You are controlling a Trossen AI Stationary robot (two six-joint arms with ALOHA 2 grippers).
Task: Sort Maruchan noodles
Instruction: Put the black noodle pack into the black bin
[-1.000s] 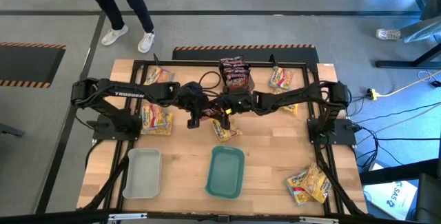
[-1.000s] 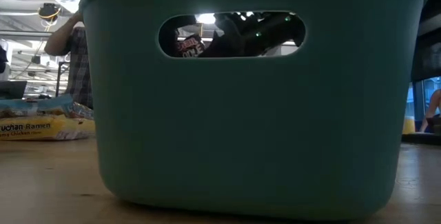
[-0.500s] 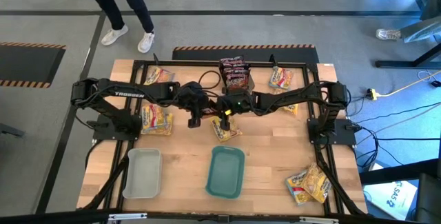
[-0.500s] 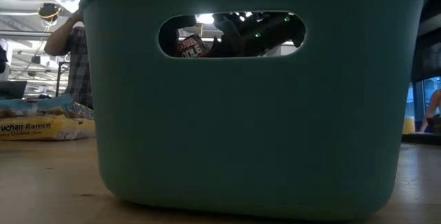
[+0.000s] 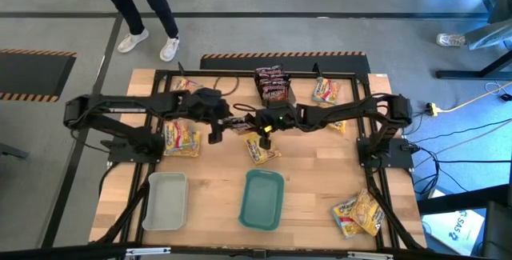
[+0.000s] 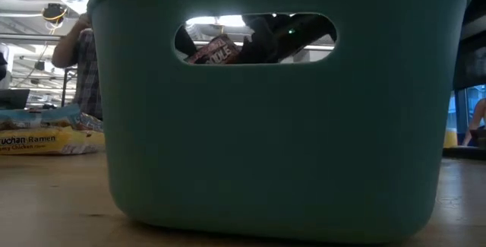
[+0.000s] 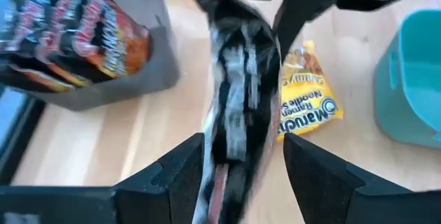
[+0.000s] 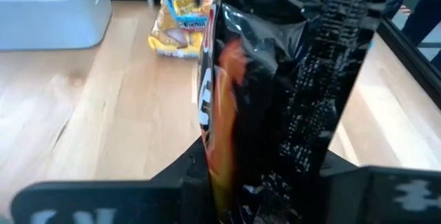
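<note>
Jaws of the right gripper (image 8: 275,176) clamp a dark noodle packet (image 8: 275,79); left gripper (image 7: 241,158) jaws stand apart around it.

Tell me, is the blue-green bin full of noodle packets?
No, from above the teal bin shows only its bare bottom, while a yellow noodle packet lies on the table beside it.

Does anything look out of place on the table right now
One dark packet is off the table, pinched upright in the right gripper over mid-table, with the left gripper close beside it. A yellow packet lies askew just below them. Two more yellow packets sit together near the table's front right corner.
</note>
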